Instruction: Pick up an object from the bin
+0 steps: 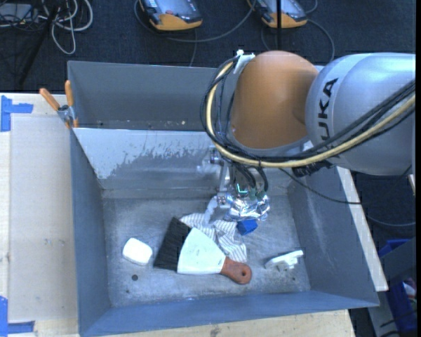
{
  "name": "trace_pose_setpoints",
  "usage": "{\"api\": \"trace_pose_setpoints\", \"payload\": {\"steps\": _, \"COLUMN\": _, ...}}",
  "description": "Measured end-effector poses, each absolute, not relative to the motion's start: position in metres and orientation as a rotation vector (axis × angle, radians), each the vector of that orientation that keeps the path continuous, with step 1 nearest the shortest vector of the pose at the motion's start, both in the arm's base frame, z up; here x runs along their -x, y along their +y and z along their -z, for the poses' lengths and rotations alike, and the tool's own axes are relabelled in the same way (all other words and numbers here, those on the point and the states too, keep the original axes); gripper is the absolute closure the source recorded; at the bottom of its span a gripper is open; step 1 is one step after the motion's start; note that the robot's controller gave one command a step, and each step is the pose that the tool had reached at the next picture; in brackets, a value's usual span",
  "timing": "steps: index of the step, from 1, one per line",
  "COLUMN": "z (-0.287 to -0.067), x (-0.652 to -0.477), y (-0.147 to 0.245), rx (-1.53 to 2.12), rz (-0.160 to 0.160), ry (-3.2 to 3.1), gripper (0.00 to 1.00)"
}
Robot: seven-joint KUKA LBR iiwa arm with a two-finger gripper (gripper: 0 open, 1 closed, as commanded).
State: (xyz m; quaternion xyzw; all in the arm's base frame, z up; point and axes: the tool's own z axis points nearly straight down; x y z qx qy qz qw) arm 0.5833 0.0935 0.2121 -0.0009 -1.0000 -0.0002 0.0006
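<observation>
1. Position. My gripper (243, 208) hangs low over the middle of the bin (126, 188), nearer its back wall, directly above the upper end of a crumpled striped cloth (223, 236).
2. Gripper state. I cannot tell how wide it stands open or whether it has hold of anything. Wrist hardware and cables crowd that spot.
3. Nearest thing. A small blue object (247, 225) sits just below the gripper, against the cloth. Contact between the two cannot be determined.
4. Neighbours. A brush (193, 253) with black bristles, a white body and a brown handle lies against the cloth on the view's left and appears to overlap it. A white block (137, 250) lies further left. A small white piece (284, 260) lies apart on the right.
5. Step in hand, as I judge it: the final descent and grasp at the cloth or the blue object.
6. Procedure. Descend vertically. Close on one target only: the blue object alone, or a thick raised fold of cloth.
7. Caution. A thin fold is likely to slip out of the grip.
8. Caution. The cloth may drag the brush along. Lift straight up and confirm the brush stays down.
</observation>
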Motion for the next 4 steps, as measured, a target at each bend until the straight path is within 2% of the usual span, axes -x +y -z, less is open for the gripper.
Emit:
{"api": "trace_pose_setpoints", "payload": {"steps": 1, "z": -0.212, "x": -0.583, "y": 0.093, "rx": 0.004, "rz": 0.001, "ry": -3.140, "gripper": 1.00}}
{"api": "trace_pose_setpoints", "payload": {"steps": 2, "z": -0.212, "x": -0.583, "y": 0.093, "rx": 0.005, "rz": 0.001, "ry": -3.140, "gripper": 1.00}}
{"api": "trace_pose_setpoints", "payload": {"steps": 3, "z": -0.137, "x": -0.589, "y": 0.100, "rx": -0.117, "rz": 0.001, "ry": -3.137, "gripper": 0.00}}
{"api": "trace_pose_setpoints", "payload": {"steps": 4, "z": -0.138, "x": -0.589, "y": 0.100, "rx": -0.116, "rz": 0.001, "ry": -3.138, "gripper": 0.00}}
